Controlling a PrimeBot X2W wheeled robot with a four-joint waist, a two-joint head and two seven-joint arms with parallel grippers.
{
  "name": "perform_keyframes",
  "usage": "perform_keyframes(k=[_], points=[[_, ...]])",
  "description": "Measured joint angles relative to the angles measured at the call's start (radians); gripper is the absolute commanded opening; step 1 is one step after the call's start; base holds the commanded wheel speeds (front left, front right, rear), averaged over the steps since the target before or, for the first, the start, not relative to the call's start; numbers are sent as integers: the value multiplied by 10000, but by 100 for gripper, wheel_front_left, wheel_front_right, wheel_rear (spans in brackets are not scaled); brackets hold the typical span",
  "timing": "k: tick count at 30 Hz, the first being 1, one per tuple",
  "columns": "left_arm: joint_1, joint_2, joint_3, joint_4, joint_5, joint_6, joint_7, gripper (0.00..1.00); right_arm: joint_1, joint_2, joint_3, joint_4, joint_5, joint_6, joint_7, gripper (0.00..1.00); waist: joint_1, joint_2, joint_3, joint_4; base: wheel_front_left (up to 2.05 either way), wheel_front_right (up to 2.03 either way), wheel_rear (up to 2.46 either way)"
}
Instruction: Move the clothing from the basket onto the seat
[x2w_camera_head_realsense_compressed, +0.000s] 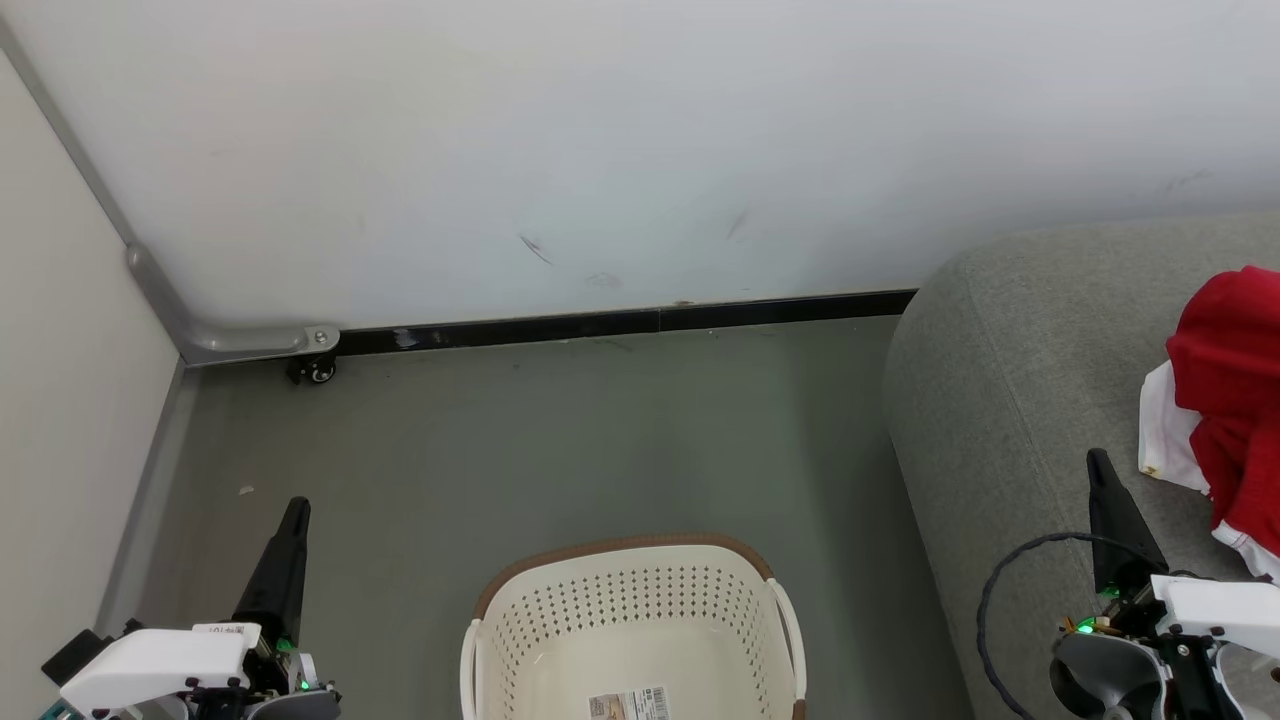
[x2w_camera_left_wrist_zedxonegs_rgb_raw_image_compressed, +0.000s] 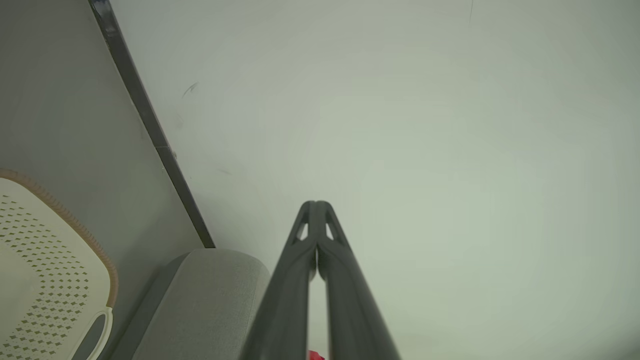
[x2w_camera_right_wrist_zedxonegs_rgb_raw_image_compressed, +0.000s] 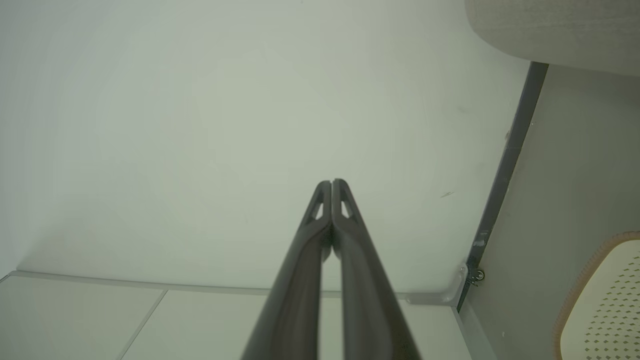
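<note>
The cream-white basket with a brown rim stands on the floor at the bottom centre; only a paper label lies inside it. Red clothing with white trim is heaped on the grey seat at the right. My left gripper is shut and holds nothing, low at the left of the basket. My right gripper is shut too, over the seat's front part, just left of the clothing. The left wrist view shows the shut left gripper, the basket and the seat; the right wrist view shows the shut right gripper.
A white wall with a black baseboard closes the far side. A partition stands at the left, with a metal bracket and small caster wheel at the corner. Grey floor lies between basket and wall.
</note>
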Motion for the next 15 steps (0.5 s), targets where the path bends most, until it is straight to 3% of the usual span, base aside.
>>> perform_keyframes(k=[15], points=[[1,0,-33,-211,-56,17,-12,0,0,0,6,-2,2,0,0,0,-1,0,7,-1,0,0,0]])
